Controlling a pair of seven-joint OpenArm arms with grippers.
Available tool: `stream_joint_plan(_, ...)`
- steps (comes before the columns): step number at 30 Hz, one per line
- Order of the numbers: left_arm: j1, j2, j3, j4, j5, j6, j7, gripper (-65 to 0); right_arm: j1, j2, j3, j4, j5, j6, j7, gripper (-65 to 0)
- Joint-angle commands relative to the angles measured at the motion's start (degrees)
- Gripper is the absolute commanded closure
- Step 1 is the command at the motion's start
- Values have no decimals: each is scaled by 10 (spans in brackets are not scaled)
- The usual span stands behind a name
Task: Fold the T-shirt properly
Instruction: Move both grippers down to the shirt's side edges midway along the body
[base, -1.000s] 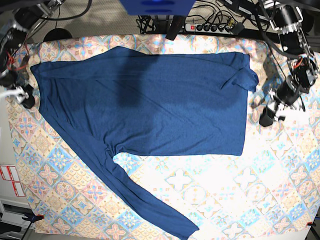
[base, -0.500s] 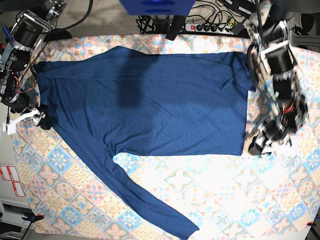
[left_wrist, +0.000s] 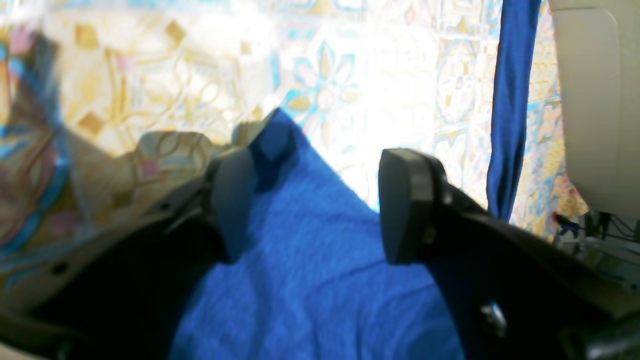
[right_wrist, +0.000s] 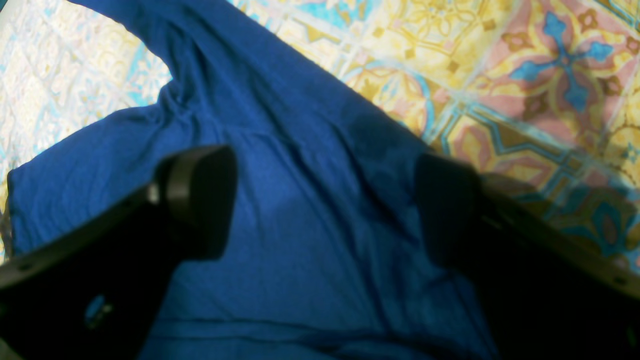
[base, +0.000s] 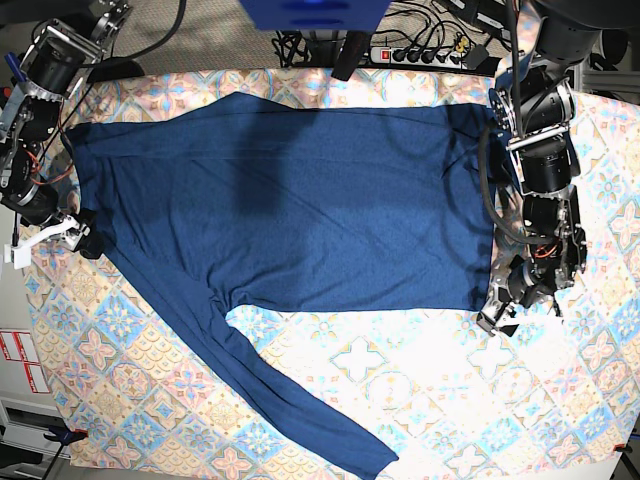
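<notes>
My left end effector (left_wrist: 310, 205) stood spread over the shirt (base: 300, 200) hem corner; right (right_wrist: 320, 200) spread at its shoulder edge. Best: pinch both layers w/ no cloth (base: 420, 370) caught.

Bare tablecloth (base: 470, 400) beside sleeve (base: 290, 400)

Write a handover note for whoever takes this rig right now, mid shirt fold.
Left gripper: jaws apart, straddling the T-shirt bottom corner, nothing clamped.
Right gripper: jaws wide open over the shirt's edge, holding nothing.
Shirt lies flat on the patterned tablecloth, one long sleeve trailing toward the table's front edge.
Done: shirt laid out; far side and its sleeve folded over the body.
Left: grasp the edges, fold in the sleeve, fold the body.
</notes>
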Motion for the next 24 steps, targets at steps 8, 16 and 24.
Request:
stream_joint_plan(8,-15,-8,13,-56,-5,-4,-69,-384,7,14,5,11,9,3,9,-539)
stream_joint_plan(16,-15,-8,13,-107,-4,-4,-93,-384,7,14,5,11,9,3,8,-539)
stream_joint_plan(24,-3,13,22,-119,-3,-4,-87,-384,7,14,4,11,9,3,7,-539)
